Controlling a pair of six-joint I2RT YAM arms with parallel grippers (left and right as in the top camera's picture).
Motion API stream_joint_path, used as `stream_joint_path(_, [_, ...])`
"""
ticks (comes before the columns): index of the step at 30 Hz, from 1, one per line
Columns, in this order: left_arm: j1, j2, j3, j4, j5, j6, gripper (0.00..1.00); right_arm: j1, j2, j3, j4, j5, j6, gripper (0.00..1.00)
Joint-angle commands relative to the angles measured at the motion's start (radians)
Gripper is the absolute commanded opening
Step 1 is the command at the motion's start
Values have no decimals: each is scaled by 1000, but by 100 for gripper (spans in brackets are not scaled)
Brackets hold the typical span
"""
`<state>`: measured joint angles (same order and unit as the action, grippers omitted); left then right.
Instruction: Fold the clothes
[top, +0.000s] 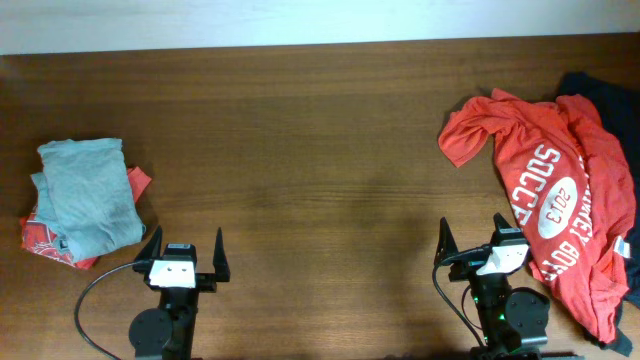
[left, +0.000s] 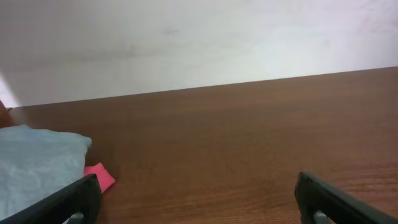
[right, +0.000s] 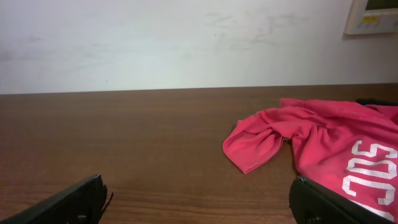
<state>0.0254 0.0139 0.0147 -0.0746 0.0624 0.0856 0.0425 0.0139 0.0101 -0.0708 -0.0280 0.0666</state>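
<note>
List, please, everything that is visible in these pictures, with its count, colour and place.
crumpled orange-red fabric T-shirt with white lettering: one, orange-red, right side of the table, unfolded
dark navy garment: one, navy, far right, partly under the T-shirt
folded pale grey garment: one, grey, left side, on top
red garment: one, red, under the grey one
brown wooden table: one, brown
beige wall panel: one, beige, on the white wall
left gripper: one, black, near edge, open, empty
right gripper: one, black, beside the T-shirt, open, empty
</note>
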Motion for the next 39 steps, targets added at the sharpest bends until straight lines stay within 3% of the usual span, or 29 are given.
stream_joint_path(1, [-5,-2,-5,-2,-7,-8,99,-5,-6,-2,-1,-74,-6,99])
stream_joint_path(6, [-5,-2,2,-10,6,-108,99,-5,-6,21,-25,-108,43,99])
stream_joint_path(14, [-5,40,178,-175,38,-120,99,-5,62,193,-208,-42,43,99])
stream_joint_path(24, [-5,408,544,-336,50,-119,99,-5,493,577,-377,-19,42,99])
stream_joint_path(31, [-5,760,844,-602,50,-119,99,-5,895,893,-560,-28,43,99])
stream_joint_path(34, [-5,903,941,-766,50,-119,99,-5,1018,950,-534,-14,35,99])
stream_joint_path(39, [-5,995,943,-779,46,-119,99,-26,1167,978,-461,109,35,99])
